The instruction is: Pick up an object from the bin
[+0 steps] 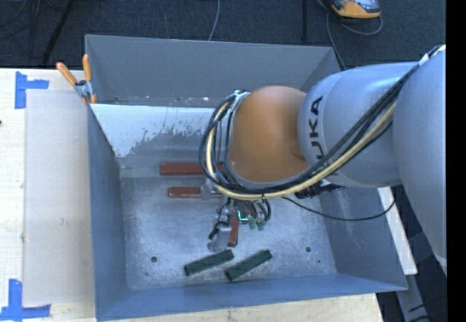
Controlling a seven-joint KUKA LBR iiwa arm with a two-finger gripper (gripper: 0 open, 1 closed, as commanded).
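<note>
Standing by the rig, I see the big arm lean in from the right of the frame, its rounded orange wrist cover [266, 135] hanging over the middle of the grey metal bin [108, 197], with a loop of yellow and black cables [216, 140] slung round it. The wrist points steeply downward, which I take to be deliberate: everything in here lies flat on the floor, so a reach from straight above looks like the natural way in.

The claw [224, 232] sits low, just under the cover, in the lower middle of the frame and close to the bin floor. Whether it is clenched or released I cannot tell, as the parts there run together from this angle. Right against it is a small reddish-brown piece [233, 234], and that seems to be the thing it is over. I cannot say it is actually gripped.

Just below, near the front wall, two dark green flat bars [209, 263] [249, 264] lie almost end to end, each slightly tilted. To the upper left of the claw, two reddish-brown flat bars [180, 168] [185, 192] lie roughly parallel, one above the other, at the foot of the sloping back wall, where loose things would tend to settle. Both pairs are apart from the claw, so to my eye a lift would not catch on them.
</note>
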